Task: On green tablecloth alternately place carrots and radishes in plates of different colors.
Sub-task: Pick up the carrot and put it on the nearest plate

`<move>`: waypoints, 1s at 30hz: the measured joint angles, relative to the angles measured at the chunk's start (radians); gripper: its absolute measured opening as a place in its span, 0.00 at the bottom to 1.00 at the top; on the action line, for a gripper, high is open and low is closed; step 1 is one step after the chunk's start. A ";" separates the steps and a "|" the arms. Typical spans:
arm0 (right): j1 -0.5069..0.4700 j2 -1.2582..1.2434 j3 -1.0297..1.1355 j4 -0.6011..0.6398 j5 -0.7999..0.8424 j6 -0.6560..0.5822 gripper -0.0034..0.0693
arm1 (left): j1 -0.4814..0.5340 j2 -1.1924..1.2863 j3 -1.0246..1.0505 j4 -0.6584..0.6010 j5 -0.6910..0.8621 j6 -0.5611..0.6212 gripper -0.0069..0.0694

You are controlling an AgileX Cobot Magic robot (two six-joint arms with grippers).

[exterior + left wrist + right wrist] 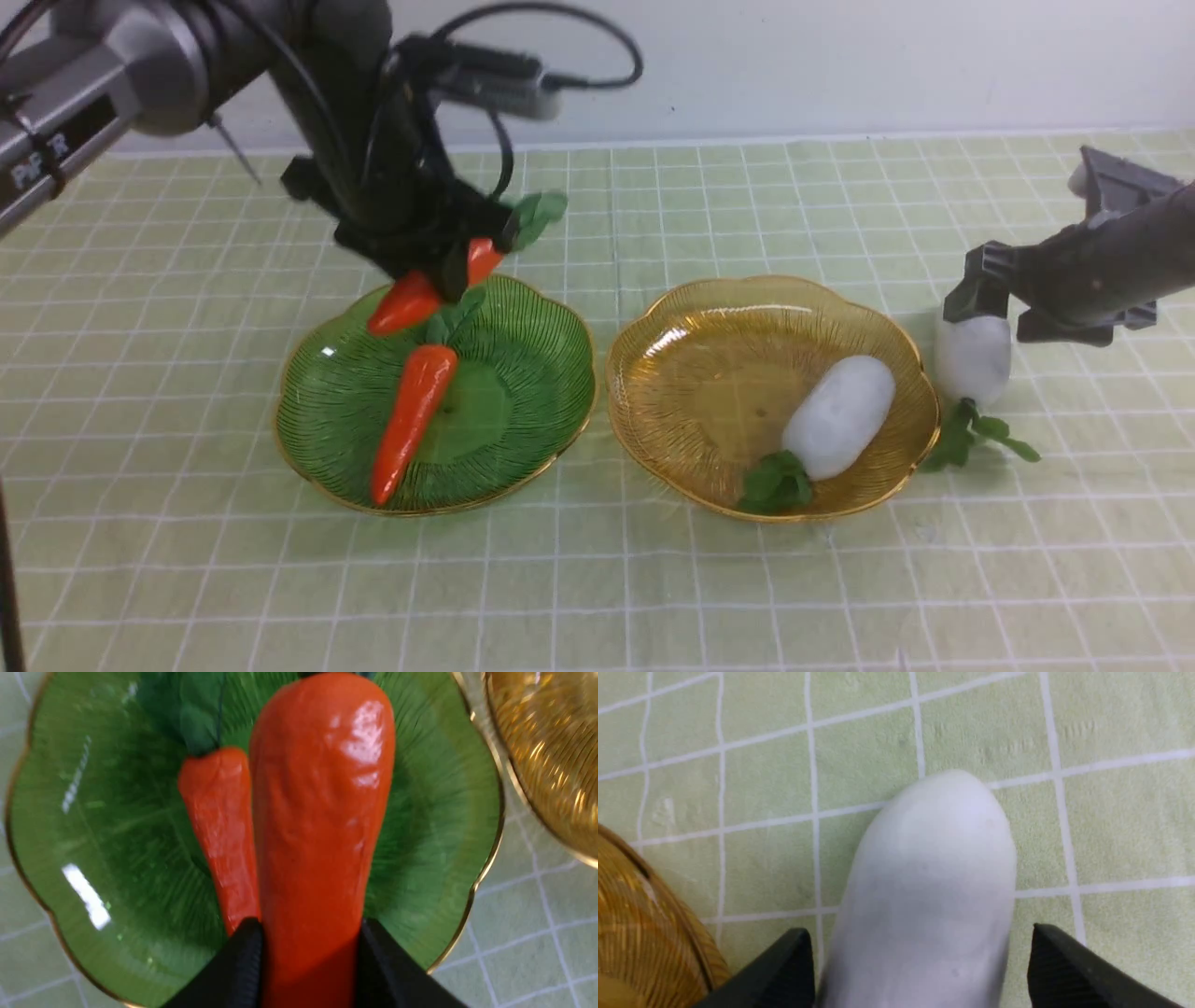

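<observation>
Front view: we see the left claw [448,271] clamped on a carrot [403,305], held tilted above the far rim of the green plate [532,373]. A second carrot [411,415] lies in that plate. One radish [840,415] lies in the amber plate [700,373]. A second radish [974,359] sits on the tablecloth [653,579] just right of it, at the right claw [991,313].

Left wrist view: both fingers [233,970] press against the carrot.

Right wrist view: the fingers [784,970] stand spread either side of the second radish, gripping nothing.

Cloth [597,597] near robot open — green plate [546,373], amber plate [709,373] nearly touching; outer radish [973,359] flanks right.
</observation>
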 joint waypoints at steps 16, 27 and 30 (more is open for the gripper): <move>-0.028 -0.102 -0.102 0.024 0.235 0.008 0.66 | 0.002 0.044 0.153 -0.019 -0.144 -0.012 0.38; 0.155 -0.132 -0.114 0.235 0.285 -0.101 0.66 | 0.002 0.052 0.116 0.001 -0.124 -0.080 0.97; 0.197 -0.095 -0.113 0.252 0.262 -0.101 0.66 | 0.002 0.048 0.052 0.025 -0.023 -0.087 0.95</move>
